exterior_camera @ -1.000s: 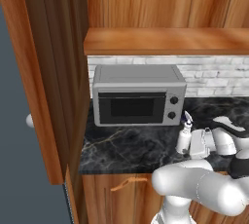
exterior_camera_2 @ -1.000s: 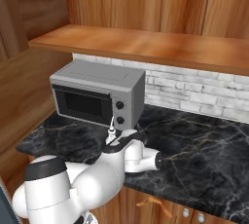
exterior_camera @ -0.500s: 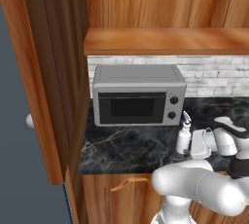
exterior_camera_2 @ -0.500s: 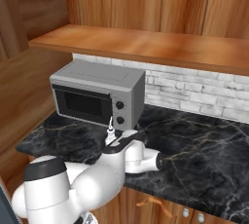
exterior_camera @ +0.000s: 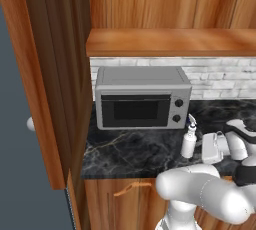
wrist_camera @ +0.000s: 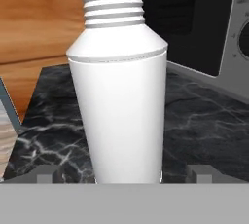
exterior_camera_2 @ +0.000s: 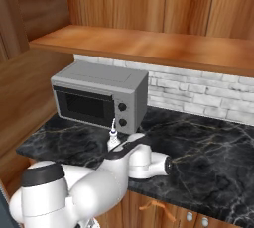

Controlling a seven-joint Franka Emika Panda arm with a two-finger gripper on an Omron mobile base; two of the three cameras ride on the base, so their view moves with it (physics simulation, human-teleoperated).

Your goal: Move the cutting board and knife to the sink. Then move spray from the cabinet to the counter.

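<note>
Item count, working area
One spray bottle (exterior_camera: 189, 142) directly ahead of the hand (wrist_camera: 124, 172); one microwave (exterior_camera: 142, 98) beyond it; one surface (exterior_camera: 135, 149) beneath both.

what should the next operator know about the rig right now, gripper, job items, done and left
Gripper: open, fingertips either side of the small white plastic spray bottle, not clamped on it.
Spray bottle: upright on the black marble-look counter, in front of the grey microwave's right end.
Open brown wooden shelf: nothing seen on it.
Cutting board, knife and sink: can't be judged from here.
Done: spray appears placed on the counter.
Left: back the arm away without tipping the bottle; check the sink.
</note>
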